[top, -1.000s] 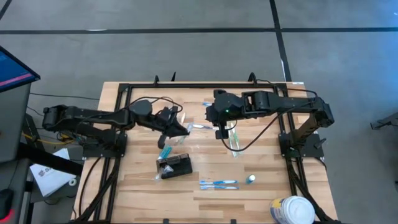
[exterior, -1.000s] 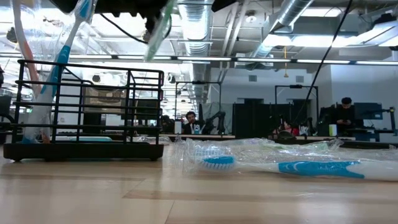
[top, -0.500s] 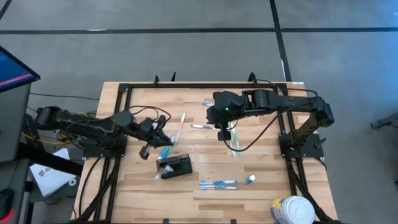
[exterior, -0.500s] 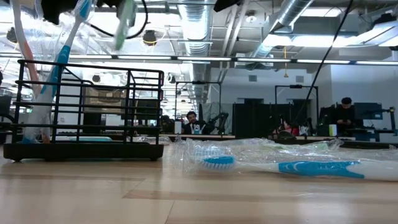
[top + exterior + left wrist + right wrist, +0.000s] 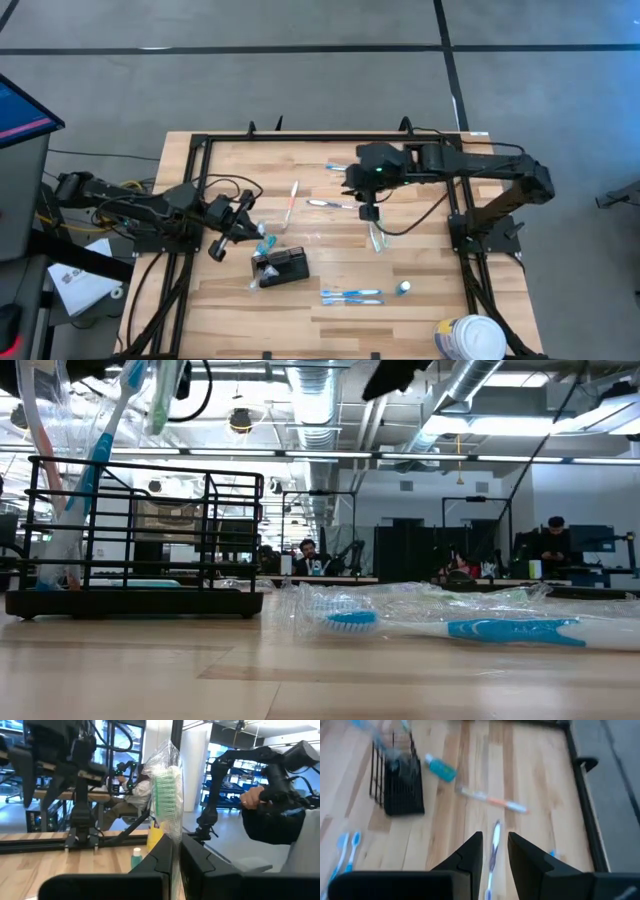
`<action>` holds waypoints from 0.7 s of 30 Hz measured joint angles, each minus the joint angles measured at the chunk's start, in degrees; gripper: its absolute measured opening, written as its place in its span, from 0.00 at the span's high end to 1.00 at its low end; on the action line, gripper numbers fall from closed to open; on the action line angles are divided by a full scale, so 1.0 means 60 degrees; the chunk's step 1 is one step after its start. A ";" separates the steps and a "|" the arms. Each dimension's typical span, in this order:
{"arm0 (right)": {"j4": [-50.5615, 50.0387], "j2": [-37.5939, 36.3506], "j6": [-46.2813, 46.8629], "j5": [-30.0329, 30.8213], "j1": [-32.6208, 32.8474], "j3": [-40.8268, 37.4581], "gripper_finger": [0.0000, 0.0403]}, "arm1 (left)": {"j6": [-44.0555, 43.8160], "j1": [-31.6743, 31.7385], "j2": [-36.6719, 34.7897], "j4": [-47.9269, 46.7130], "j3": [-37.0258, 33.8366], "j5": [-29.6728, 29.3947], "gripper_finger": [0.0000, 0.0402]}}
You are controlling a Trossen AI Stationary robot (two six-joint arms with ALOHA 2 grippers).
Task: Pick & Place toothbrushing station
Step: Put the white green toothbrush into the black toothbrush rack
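The left pincer (image 5: 243, 215) is gripping a plastic-wrapped green toothbrush (image 5: 166, 795) upright between nearly closed fingers, and it is hovering just at ten o'clock of the toothbrushing station (image 5: 281, 267), the small black wire holder standing near the middle of the wooden surface (image 5: 430, 250). A second ago this arm was reaching farther in, up toward one o'clock of where it is now; since then it has been pulling back and swinging down toward the holder, so the green brush, which the low view was showing above the rack's right end, is now hanging above the rack's middle. To my eye that means the brush is being lined up for dropping into the station, with the lowering itself not yet done. A blue-handled brush in wrap (image 5: 100, 455) is already leaning in the rack's left compartment. The right pincer (image 5: 368, 212) is hovering at two o'clock of the station, its fingers slightly apart and carrying nothing, with a white-and-blue toothbrush (image 5: 492, 845) lying on the boards beneath it; over the last second it has been drifting a little to three o'clock. A pair of wrapped blue brushes (image 5: 351, 295) is lying at four o'clock of the station, and an orange-and-white brush (image 5: 289, 203) at twelve.
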 joint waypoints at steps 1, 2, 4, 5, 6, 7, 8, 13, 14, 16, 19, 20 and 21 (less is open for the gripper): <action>0.0208 -0.0255 0.0069 0.0002 0.0010 -0.0305 0.80 | -0.0002 0.0000 -0.0087 -0.0035 -0.0096 -0.0028 0.99; 0.0390 -0.0537 0.0158 0.0005 0.0006 -0.0632 0.80 | -0.0002 -0.0003 -0.0096 -0.0013 -0.0134 -0.0073 0.99; 0.0899 -0.1027 0.0370 0.0002 0.0011 -0.1280 0.80 | -0.0002 -0.0064 -0.0256 -0.0060 -0.0308 -0.0098 0.99; 0.1173 -0.1271 0.0501 0.0005 0.0022 -0.1602 0.80 | -0.0006 -0.0121 -0.0273 -0.0036 -0.0344 -0.0097 0.99; 0.1349 -0.1519 0.0645 0.0007 0.0051 -0.1898 0.80 | -0.0002 -0.0179 -0.0269 0.0010 -0.0372 -0.0101 0.99; 0.1506 -0.1748 0.0743 0.0005 0.0077 -0.2200 0.80 | 0.0017 -0.0224 -0.0320 -0.0011 -0.0437 -0.0097 0.99; 0.1653 -0.1931 0.0810 0.0009 0.0115 -0.2434 0.80 | 0.0039 -0.0274 -0.0377 -0.0051 -0.0495 -0.0097 0.99; 0.2240 -0.2668 0.1169 0.0082 0.0329 -0.3492 0.80 | 0.0267 -0.0584 -0.0535 -0.0014 -0.0753 -0.0093 0.99; 0.2321 -0.2783 0.1203 0.0084 0.0378 -0.3658 0.80 | 0.0275 -0.0641 -0.0535 0.0018 -0.0787 -0.0096 0.99; 0.2405 -0.2912 0.1215 0.0089 0.0445 -0.3861 0.80 | 0.0285 -0.0747 -0.0619 -0.0014 -0.0885 -0.0093 0.99; 0.2758 -0.2981 0.1283 0.0097 0.0519 -0.4117 0.80 | 0.0316 -0.0923 -0.0654 0.0044 -0.0938 -0.0095 0.99; 0.2875 -0.2969 0.1283 0.0097 0.0516 -0.4159 0.80 | 0.0347 -0.0981 -0.0677 0.0020 -0.0969 -0.0093 0.99; 0.2893 -0.2964 0.1283 0.0097 0.0508 -0.4197 0.80 | 0.0422 -0.1046 -0.0678 0.0011 -0.0975 -0.0094 0.99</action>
